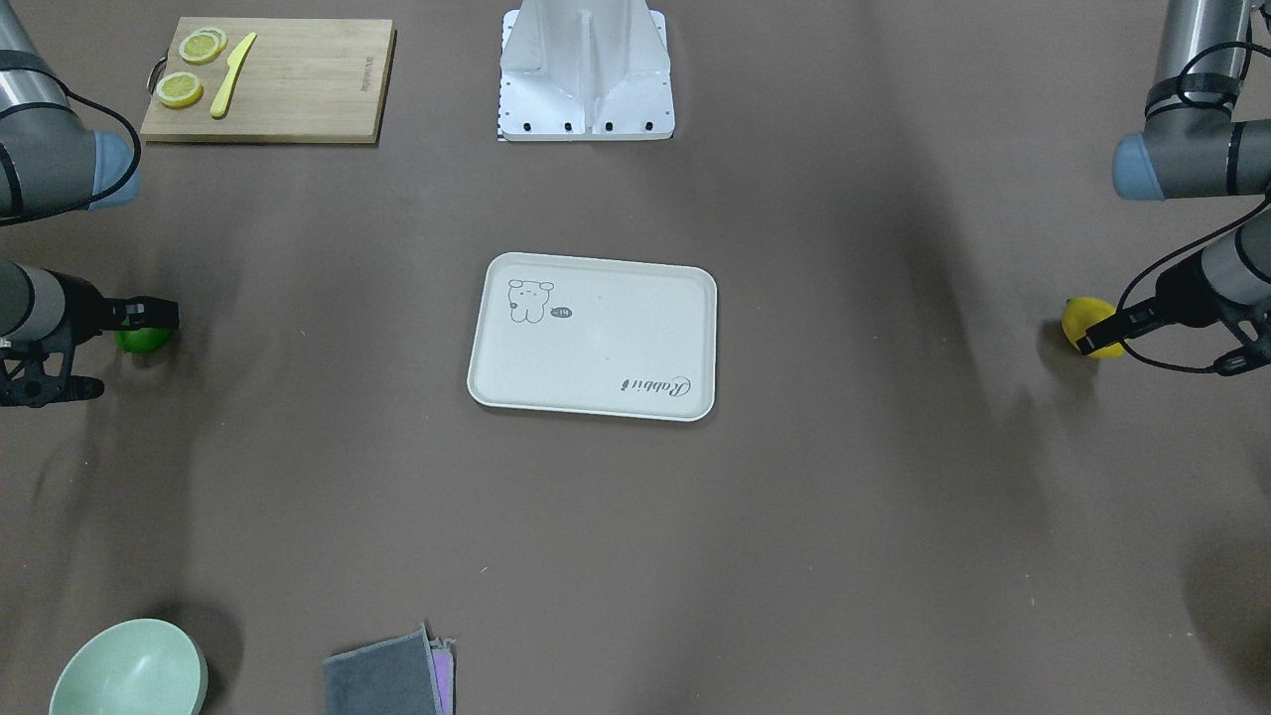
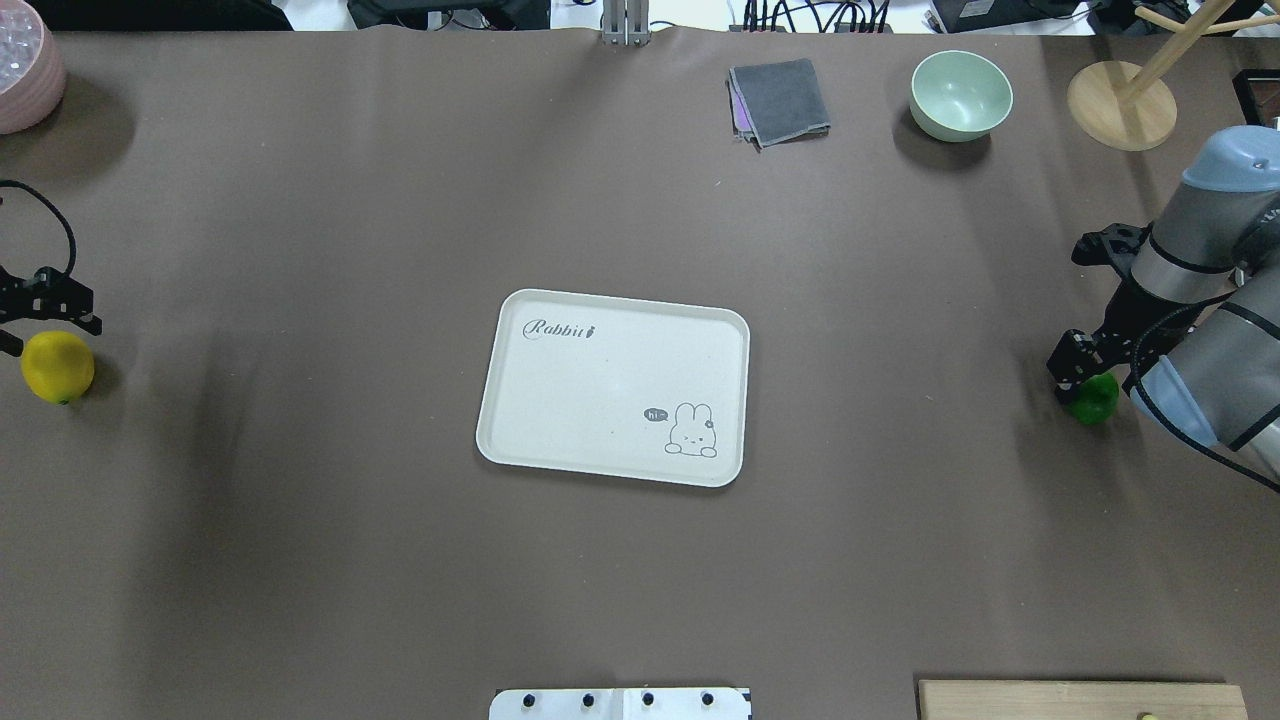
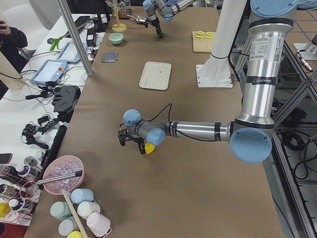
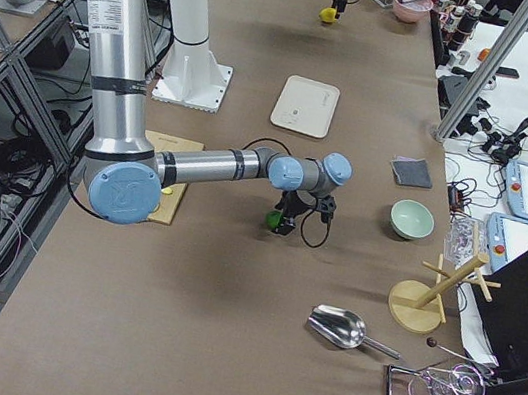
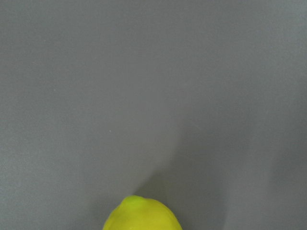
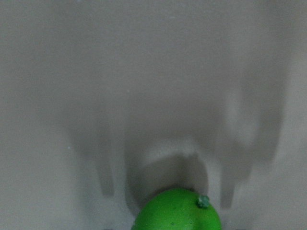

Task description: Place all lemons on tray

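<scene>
The cream tray [image 1: 596,343] lies bare in the middle of the table. The yellow lemon [image 1: 1077,316] rests on the table at the robot's far left. My left gripper [image 1: 1092,338] is down over it, one finger [image 1: 1110,328] crossing it, and it looks open around the fruit. In the left wrist view only the lemon's tip [image 5: 143,215] shows. The green lemon [image 1: 139,341] rests at the robot's far right under my right gripper [image 1: 149,323]. In the right wrist view finger shadows fall just outside the green lemon [image 6: 175,211], so the jaws stand open around it.
A bamboo cutting board [image 1: 298,89] with lemon slices and a yellow knife lies near the robot base [image 1: 586,89]. A green bowl [image 2: 960,95], a grey cloth [image 2: 780,100] and a wooden stand [image 2: 1120,105] are at the far edge, and a pink bowl [image 2: 25,75] at the far left corner.
</scene>
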`<state>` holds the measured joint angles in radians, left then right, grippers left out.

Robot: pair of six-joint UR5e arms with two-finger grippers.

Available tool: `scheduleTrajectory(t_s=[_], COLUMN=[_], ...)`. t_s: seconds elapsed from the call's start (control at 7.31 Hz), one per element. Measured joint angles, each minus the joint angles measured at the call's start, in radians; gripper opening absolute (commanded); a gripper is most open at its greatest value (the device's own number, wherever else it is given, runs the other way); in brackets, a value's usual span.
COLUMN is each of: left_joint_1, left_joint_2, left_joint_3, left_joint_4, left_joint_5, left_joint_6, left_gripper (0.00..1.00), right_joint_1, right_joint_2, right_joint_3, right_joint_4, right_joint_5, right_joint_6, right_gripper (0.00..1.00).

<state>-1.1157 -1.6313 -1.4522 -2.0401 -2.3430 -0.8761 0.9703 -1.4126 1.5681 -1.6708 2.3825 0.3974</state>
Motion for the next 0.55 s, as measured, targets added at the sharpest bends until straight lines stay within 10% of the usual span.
scheduleTrajectory(t_s=[0.27, 0.55], left_joint_1=[0.017, 0.02], left_joint_2=[0.029, 0.041], left_joint_3=[0.009, 0.016], left_joint_4=[-0.054, -0.084], left_joint_5=[0.015, 0.019], left_joint_6=[0.0, 0.0], left_gripper=[0.03, 0.0], right_joint_1=[-0.009, -0.011], right_joint_2=[0.002, 0.013], right_joint_3=[-0.003, -0.005], right_joint_4=[-0.001, -0.002], right_joint_5=[0.001, 0.003], right_joint_6=[0.003, 0.003], right_gripper=[0.34, 0.34])
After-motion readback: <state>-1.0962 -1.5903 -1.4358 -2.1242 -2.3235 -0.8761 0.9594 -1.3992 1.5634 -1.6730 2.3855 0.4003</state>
